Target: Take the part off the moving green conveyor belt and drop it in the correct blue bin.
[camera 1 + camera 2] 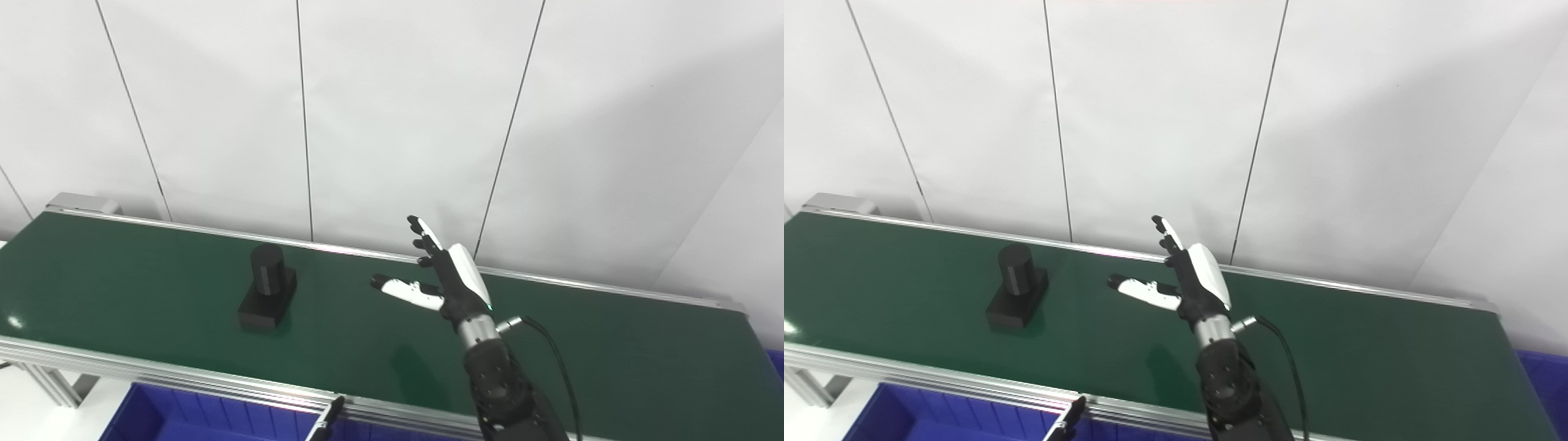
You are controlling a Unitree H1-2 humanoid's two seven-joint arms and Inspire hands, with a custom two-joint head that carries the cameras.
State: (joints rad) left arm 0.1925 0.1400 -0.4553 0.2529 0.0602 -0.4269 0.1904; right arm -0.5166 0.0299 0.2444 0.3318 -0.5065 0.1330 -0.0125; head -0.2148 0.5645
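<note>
Black part [267, 288] sits on the green belt [122, 288], left of centre in the frame. To its right, apart from it, the right hand [450, 278] hovers released, fingers spread, empty. Blue bin [184, 419] lies at bottom left.

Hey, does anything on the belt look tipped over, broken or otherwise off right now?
Nothing stands out. The black part stands upright on the green belt, apart from the open right hand hovering to its right. The blue bin below shows no spill.
</note>
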